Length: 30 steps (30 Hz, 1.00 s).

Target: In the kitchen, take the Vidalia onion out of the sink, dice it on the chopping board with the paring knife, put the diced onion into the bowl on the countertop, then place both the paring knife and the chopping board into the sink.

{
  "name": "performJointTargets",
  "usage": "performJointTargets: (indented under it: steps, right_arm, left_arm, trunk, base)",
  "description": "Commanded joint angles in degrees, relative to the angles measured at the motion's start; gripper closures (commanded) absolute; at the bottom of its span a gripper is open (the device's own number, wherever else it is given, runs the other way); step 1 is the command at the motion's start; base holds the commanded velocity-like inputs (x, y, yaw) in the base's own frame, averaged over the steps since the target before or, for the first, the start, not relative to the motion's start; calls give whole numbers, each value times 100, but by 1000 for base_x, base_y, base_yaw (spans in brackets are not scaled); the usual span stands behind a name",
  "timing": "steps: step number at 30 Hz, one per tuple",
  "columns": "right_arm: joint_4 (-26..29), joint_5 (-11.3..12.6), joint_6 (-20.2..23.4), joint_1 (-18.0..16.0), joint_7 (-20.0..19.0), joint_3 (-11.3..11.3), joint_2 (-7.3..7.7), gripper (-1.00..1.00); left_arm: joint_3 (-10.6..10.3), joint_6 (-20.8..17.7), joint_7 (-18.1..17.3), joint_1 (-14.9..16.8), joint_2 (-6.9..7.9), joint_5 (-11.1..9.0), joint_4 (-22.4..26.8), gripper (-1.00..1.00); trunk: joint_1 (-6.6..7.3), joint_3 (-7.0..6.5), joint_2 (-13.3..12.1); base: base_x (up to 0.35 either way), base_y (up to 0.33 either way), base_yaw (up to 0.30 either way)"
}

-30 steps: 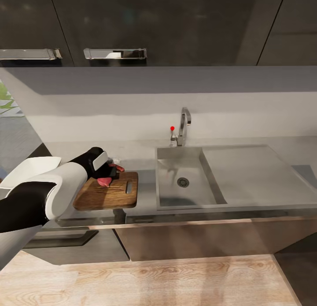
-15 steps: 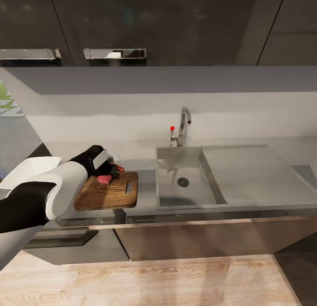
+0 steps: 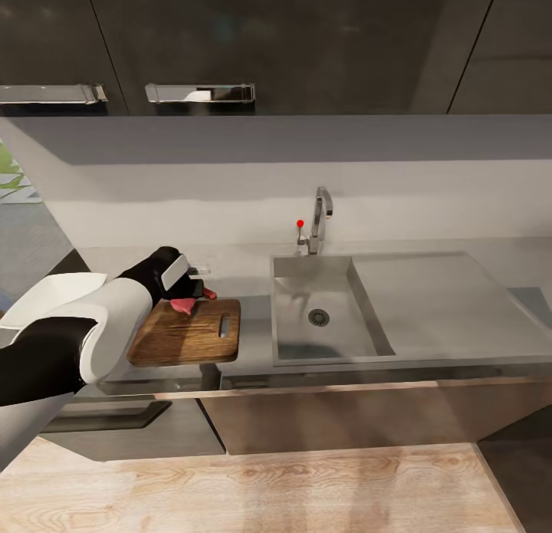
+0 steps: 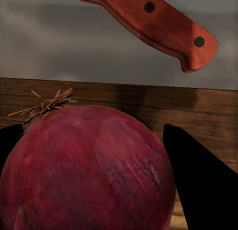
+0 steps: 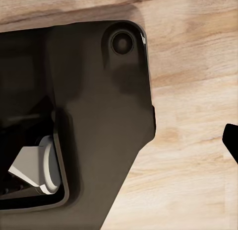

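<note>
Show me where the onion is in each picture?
Head view: the onion sits at the board's far edge, under the left gripper.
Left wrist view: it looms close up between the dark fingers.
Right wrist view: wood floor and robot base, no onion.
Shared landmark: the board.

One Vidalia onion [image 4: 87, 170], one paring knife [image 4: 153, 26], one chopping board [image 3: 188, 335], one bowl [image 3: 47, 297]. One sink [image 3: 337, 341] with one drain [image 3: 318, 317] and one tap [image 3: 318, 220]. Two cabinet handles [image 3: 201, 93] overhead
</note>
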<state>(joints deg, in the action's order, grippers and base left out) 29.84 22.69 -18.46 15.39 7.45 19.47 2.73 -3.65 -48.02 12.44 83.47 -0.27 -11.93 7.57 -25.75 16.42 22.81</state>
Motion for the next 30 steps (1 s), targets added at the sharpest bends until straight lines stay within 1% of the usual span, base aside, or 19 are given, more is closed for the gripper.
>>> performJointTargets:
  steps: [1, 5, 15, 30]
  right_arm:
    - [13, 43, -13, 0, 46, 48, 8, -100]
    - [13, 43, -11, 2, 46, 48, 8, -100]
    - [10, 42, -9, 3, 46, 48, 8, -100]
    - [7, 43, -9, 0, 46, 48, 8, -100]
  left_arm:
    - [-38, -23, 30, 3, 0, -55, 7, 100]
    - [-46, -23, 30, 5, 0, -55, 8, 100]
    - [-48, -23, 30, 3, 0, -55, 0, 100]
    - [-48, -23, 30, 4, 7, -55, 0, 100]
  trunk:
    - [-4, 9, 11]
    - [-4, 9, 11]
    - [-4, 9, 11]
    - [-4, 9, 11]
  base:
    - [0, 0, 0]
    - [-72, 0, 0]
    - [-215, 0, 0]
    - [-19, 0, 0]
